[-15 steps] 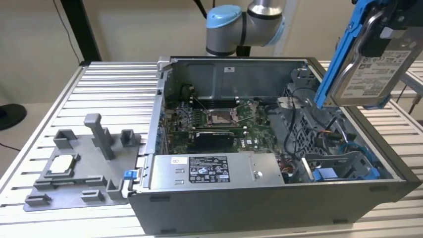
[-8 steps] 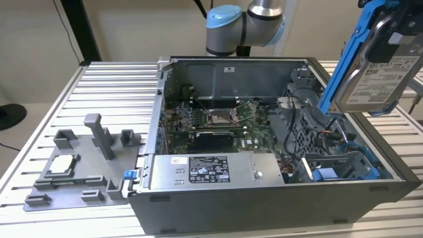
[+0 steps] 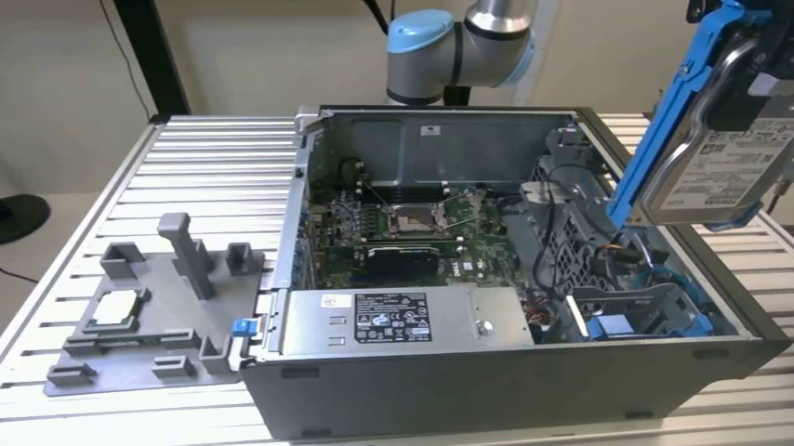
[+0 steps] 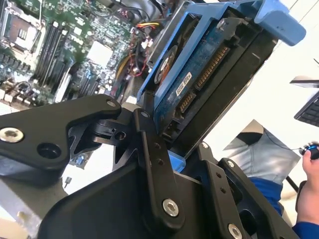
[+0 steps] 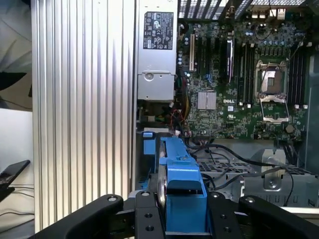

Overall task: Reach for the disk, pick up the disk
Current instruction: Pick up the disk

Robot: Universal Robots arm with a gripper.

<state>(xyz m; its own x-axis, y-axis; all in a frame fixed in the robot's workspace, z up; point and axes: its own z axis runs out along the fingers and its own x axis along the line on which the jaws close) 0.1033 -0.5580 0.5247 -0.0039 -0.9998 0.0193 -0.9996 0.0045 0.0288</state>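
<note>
The disk is held clenched in the end effector, lifted above the open computer case, apparently clear of it.

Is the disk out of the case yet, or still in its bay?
Out. The disk hangs tilted above the open case, clamped in the hand.

And there's the disk, up in the air at the exterior view's right, well clear of the open computer case below it! Silver metal body, white printed label facing out, bright blue plastic bracket running along its edges (one long blue rail slants up its side). It hangs tilted, nearly on edge. In the second wrist view its circuit-board underside shows, clamped between the black pincer fingers.
</note>
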